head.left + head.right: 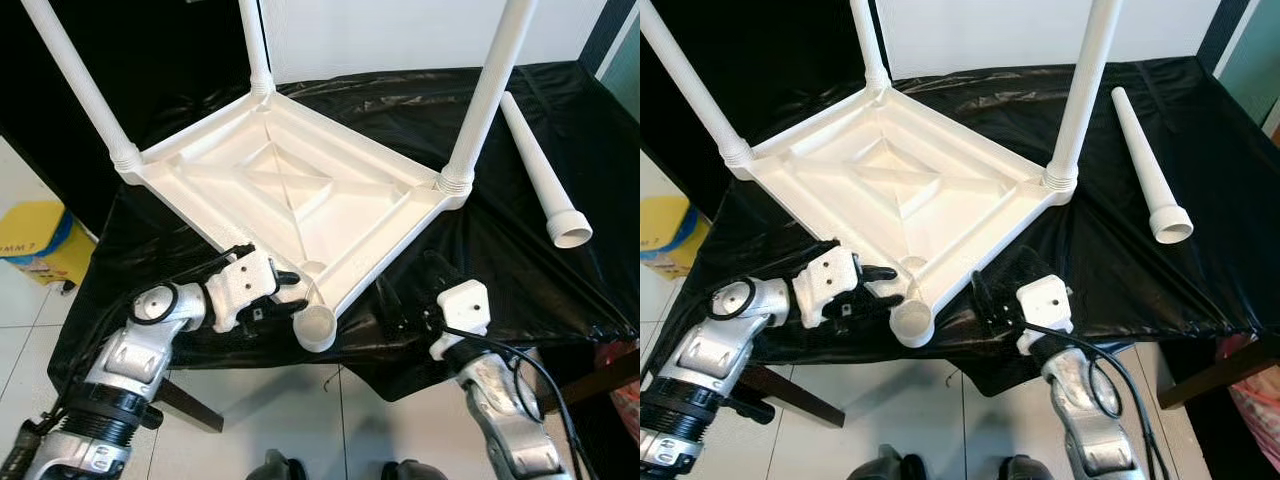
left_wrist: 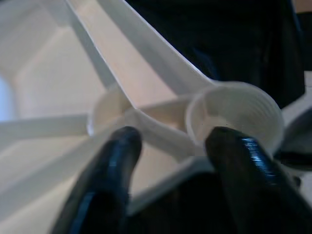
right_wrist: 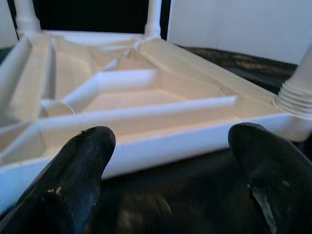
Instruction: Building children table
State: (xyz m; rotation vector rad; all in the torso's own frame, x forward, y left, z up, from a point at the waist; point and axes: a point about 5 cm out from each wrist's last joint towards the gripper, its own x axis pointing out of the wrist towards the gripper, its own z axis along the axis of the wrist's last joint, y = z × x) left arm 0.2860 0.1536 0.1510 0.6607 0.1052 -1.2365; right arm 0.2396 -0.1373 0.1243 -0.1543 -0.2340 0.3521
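A white plastic table top point(image 1: 300, 190) lies upside down on a black cloth. Three white legs point(image 1: 490, 85) stand screwed into its corners. The near corner has an empty threaded socket point(image 1: 316, 326). A loose white leg point(image 1: 540, 170) lies on the cloth to the right. My left gripper point(image 1: 288, 294) is at the near corner, open, its fingers point(image 2: 112, 165) straddling the rim beside the socket point(image 2: 234, 122). My right gripper point(image 1: 412, 292) is open wide and low over the cloth, pointing at the top's front-right edge point(image 3: 161, 146) without touching it.
The black cloth point(image 1: 560, 290) hangs over the front edge of the work table. A yellow container point(image 1: 40, 240) stands on the tiled floor at the left. Something red point(image 1: 625, 395) sits at the lower right. A dark wooden table leg point(image 1: 190, 402) slants below the left arm.
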